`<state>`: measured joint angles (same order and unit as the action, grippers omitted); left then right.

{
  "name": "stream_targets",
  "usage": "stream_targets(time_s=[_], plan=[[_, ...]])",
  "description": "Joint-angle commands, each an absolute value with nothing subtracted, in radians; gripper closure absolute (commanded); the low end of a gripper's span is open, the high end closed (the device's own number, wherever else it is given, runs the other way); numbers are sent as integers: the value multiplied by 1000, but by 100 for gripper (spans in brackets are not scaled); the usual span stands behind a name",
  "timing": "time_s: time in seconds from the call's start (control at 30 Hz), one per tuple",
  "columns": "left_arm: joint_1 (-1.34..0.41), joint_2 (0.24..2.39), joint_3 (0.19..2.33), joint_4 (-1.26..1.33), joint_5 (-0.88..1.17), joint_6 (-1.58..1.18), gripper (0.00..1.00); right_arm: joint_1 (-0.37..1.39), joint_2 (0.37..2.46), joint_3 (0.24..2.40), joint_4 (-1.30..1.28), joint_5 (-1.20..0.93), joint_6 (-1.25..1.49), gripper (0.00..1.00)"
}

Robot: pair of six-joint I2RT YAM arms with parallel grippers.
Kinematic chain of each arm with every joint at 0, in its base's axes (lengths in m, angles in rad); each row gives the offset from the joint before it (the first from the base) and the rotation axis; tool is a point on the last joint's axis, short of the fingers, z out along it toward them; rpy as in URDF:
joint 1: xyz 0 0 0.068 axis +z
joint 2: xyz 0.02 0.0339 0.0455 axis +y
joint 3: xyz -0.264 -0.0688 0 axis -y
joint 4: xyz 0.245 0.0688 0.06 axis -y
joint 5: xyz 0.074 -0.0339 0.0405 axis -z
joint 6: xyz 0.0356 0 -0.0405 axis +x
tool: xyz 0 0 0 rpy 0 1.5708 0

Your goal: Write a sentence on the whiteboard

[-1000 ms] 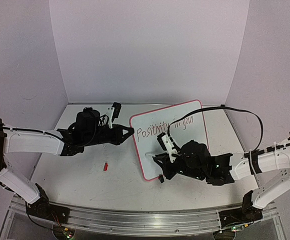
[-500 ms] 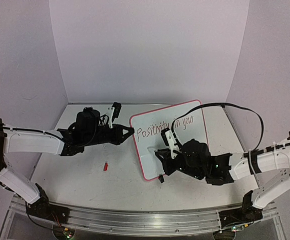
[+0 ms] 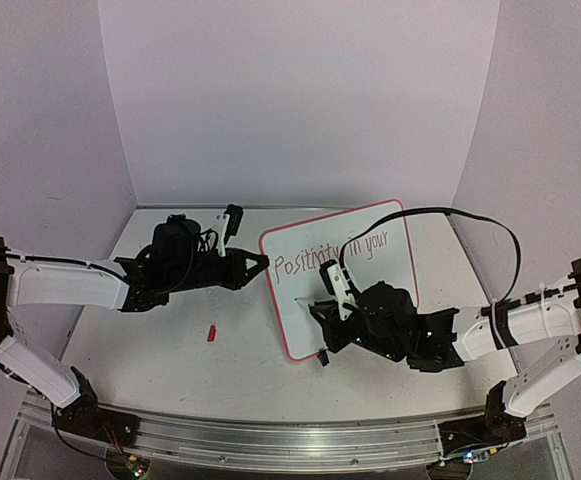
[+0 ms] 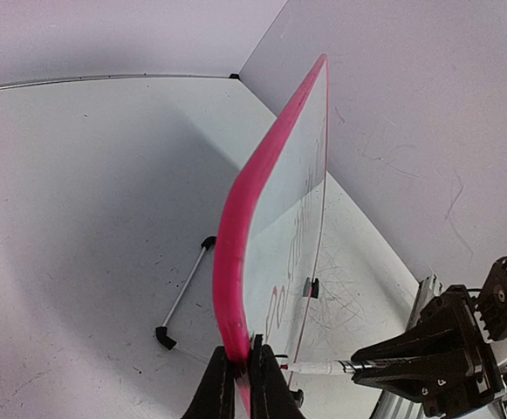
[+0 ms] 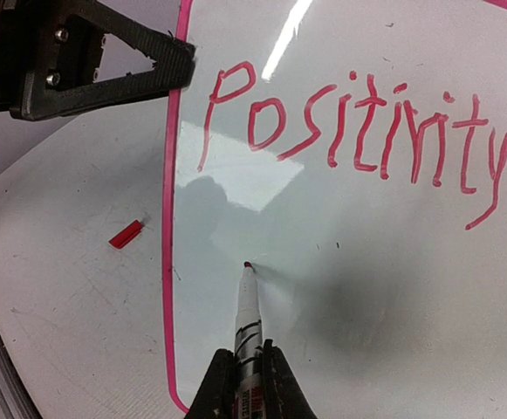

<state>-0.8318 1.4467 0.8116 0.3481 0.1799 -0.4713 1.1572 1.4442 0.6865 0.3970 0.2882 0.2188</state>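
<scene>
The right claw (image 5: 246, 388), pinching a marker (image 5: 248, 305), sets its tip at the whiteboard (image 5: 366, 288), which stands slightly right of the middle of the tabletop (image 3: 150, 340), just below the first letter of the sentence (image 5: 355, 131), with blank space running rightward away from the left claw (image 4: 241, 384) clamped on its left edge

Left gripper (image 3: 259, 263) at whiteboard (image 3: 292, 290) edge — right gripper (image 3: 315, 312) over its lower half.

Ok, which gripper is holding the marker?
The right gripper, shut on the red marker with its tip at the whiteboard; the left gripper clamps the board's pink frame instead.
</scene>
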Motion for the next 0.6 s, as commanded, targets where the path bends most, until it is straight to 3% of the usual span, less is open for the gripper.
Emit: stream_targets(time_s=[0.0, 0.57], plan=[[-830, 1459, 840, 326, 129, -426, 100, 1161, 1459, 711, 423, 299, 230, 100], [-830, 1459, 839, 325, 129, -426, 100, 1167, 1484, 711, 409, 250, 233, 100]])
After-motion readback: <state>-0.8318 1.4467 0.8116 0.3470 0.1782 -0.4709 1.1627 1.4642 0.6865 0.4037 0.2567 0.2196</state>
